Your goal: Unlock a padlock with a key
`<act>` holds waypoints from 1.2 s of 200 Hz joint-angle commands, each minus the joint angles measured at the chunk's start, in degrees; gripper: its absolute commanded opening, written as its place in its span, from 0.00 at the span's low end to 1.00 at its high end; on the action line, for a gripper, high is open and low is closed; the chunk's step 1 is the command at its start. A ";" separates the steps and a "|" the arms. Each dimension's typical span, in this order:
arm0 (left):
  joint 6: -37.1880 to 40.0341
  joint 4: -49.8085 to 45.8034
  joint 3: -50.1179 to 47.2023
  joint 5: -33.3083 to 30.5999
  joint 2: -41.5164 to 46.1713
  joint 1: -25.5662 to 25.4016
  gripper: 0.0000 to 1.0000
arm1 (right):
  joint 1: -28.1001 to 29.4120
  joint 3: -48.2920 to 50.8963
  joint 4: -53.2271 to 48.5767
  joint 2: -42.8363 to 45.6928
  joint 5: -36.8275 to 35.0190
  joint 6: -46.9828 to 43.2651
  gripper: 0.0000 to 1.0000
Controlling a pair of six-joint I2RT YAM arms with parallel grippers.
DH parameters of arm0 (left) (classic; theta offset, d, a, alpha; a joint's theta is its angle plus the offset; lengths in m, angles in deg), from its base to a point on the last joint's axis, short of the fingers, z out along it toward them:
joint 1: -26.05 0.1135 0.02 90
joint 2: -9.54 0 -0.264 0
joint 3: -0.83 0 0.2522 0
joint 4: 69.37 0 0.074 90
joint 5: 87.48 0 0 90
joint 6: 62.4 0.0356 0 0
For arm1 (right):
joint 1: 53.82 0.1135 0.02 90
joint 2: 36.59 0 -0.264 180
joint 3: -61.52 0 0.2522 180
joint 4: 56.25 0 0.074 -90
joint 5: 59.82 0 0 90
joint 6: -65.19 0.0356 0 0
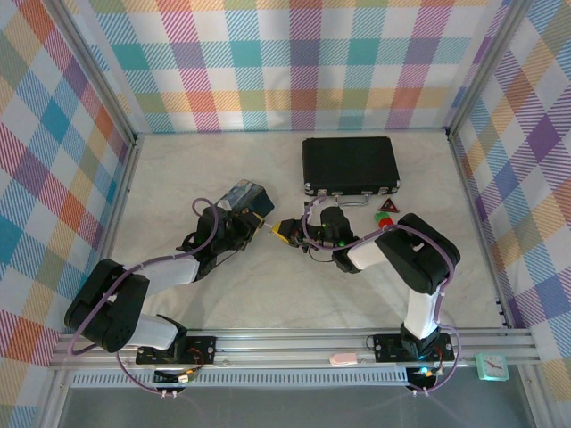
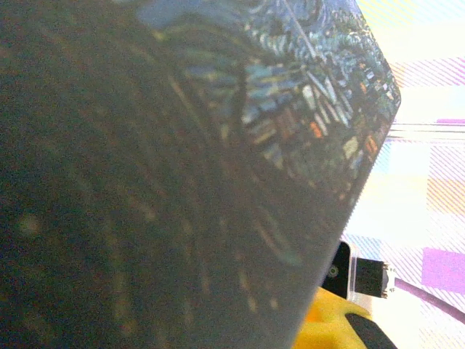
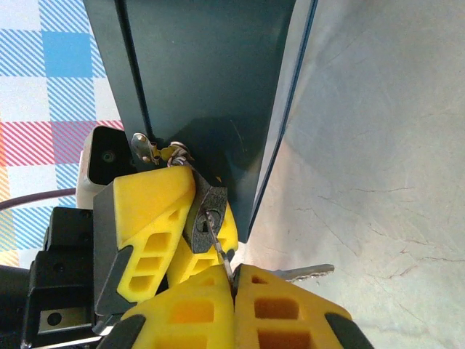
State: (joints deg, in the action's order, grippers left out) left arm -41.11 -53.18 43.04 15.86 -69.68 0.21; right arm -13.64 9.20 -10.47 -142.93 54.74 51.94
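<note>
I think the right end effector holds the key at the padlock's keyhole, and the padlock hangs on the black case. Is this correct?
Not quite. The padlock hangs on the blue tin, not the black case, as the right wrist view shows. The rest holds: the right end effector grips the key at the keyhole.

Plaid-walled cell around a pale, marbled table.

The table [image 1: 268, 303] has a whitish top, and the right wrist view shows fine grey veins running through it. Three walls stand at its edges: the back wall [image 1: 303, 62] along the far edge, the left wall [image 1: 45, 178] and the right wall [image 1: 531, 178] along the sides. All three are printed in a check of pink, teal, orange, yellow and purple on white. Silvery metal posts [image 1: 96, 80] rise at the two far corners. A silvery slotted rail [image 1: 294, 344] runs along the near edge. The light is bright and even, and the shadows on the tabletop are soft.
</note>
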 commanded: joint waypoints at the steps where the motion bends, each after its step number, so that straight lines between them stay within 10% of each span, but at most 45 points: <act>1: 0.24 1.25 1.37 -0.16 0.74 -0.17 0.00 | 0.67 -1.63 2.83 -0.51 0.43 0.58 0.00; 240: -0.89 3.68 1.45 -0.77 0.74 -1.22 0.00 | 3.12 -5.44 2.32 -1.02 0.95 2.61 0.00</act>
State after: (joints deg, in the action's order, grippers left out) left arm -41.46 -53.09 43.04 12.89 -69.13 0.21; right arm -12.35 6.55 -11.14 -144.13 54.67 53.27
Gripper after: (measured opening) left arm 0.135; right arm 0.060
